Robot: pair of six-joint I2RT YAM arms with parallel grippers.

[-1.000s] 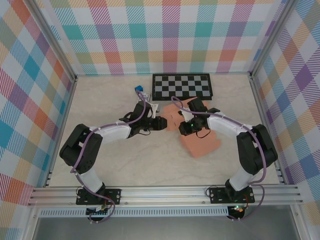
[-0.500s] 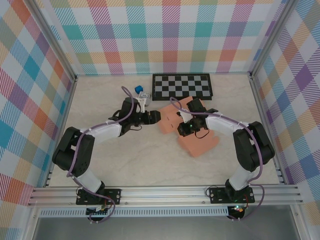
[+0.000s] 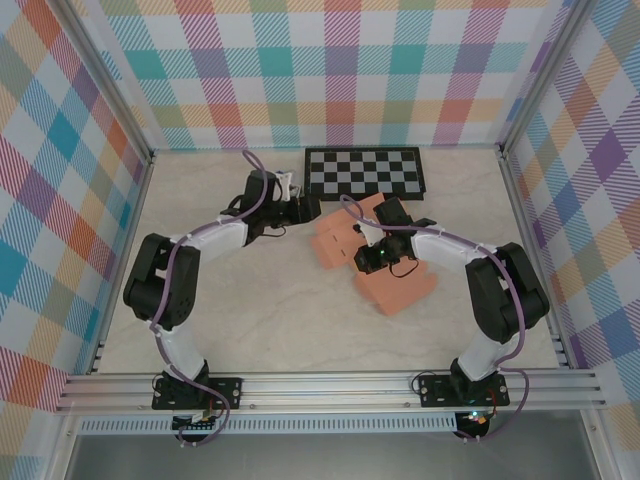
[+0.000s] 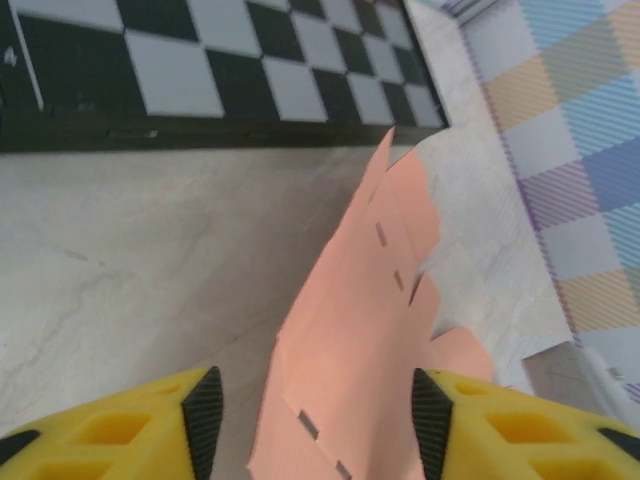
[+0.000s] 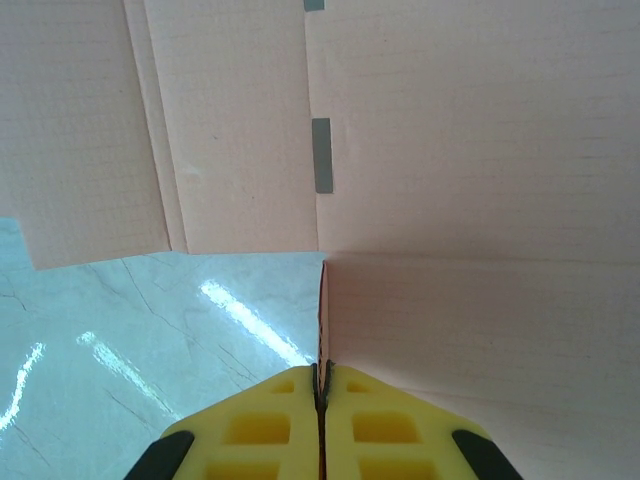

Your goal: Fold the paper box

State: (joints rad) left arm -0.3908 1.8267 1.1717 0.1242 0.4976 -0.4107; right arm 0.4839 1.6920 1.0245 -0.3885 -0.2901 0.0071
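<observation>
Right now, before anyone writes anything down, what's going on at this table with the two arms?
Two robot arms are working on a salmon paper box that lies partly folded on the table, just in front of a checkerboard. The right gripper is shut on a thin upright edge of the card. The left gripper is open at the sheet's far left end, with nothing between its jaws. The box is not yet formed.

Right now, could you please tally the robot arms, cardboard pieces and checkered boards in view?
robot arms: 2, the left arm and the right arm
paper box: 1
checkered board: 1
Total: 4
</observation>
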